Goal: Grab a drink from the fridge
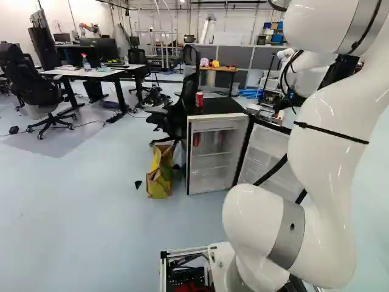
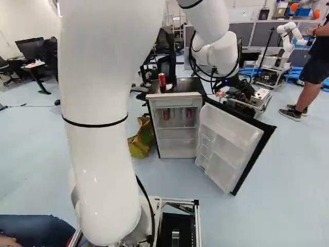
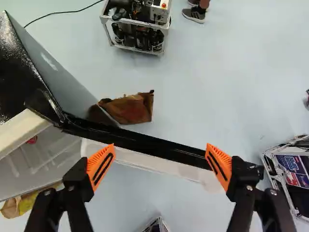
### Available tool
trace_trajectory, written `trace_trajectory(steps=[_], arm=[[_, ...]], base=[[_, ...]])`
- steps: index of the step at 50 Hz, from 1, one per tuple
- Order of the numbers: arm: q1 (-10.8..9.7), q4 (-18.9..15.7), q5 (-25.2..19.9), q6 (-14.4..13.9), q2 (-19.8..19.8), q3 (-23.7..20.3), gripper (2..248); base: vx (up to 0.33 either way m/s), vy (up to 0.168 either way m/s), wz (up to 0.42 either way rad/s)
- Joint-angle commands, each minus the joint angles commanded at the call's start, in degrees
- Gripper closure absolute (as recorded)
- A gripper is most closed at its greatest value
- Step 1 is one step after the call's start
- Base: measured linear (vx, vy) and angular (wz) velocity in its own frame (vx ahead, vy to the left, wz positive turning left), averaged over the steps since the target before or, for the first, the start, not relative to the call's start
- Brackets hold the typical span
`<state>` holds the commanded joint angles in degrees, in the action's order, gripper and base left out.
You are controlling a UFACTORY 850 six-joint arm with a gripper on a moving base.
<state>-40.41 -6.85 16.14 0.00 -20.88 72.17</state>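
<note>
Jaws wide, empty, over the open door [image 2: 231,136]. Red cans [image 2: 166,115] inside fridge [image 2: 175,96], upper shelf; another can [image 2: 162,80] on top. Best: clear door, drop to shelf height, enter straight, jaws astride one can.

No readable text, numbers or signs. Wrist view: blue-and-red printed panel [image 3: 295,165] on metal-framed cart [image 3: 271,180], near outer end of black fridge door edge [image 3: 145,142]; white lettering, too small to read. Left base view, upper middle: red can [image 1: 199,100] on fridge top [image 1: 222,106], pale marking, illegible.
</note>
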Motion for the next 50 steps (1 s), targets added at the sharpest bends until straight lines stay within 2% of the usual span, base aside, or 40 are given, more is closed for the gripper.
trace_trajectory(steps=[50], arm=[[-2.66,0.0,7.7,0.0,-13.49,17.63,3]], base=[[0.0,0.0,0.0]])
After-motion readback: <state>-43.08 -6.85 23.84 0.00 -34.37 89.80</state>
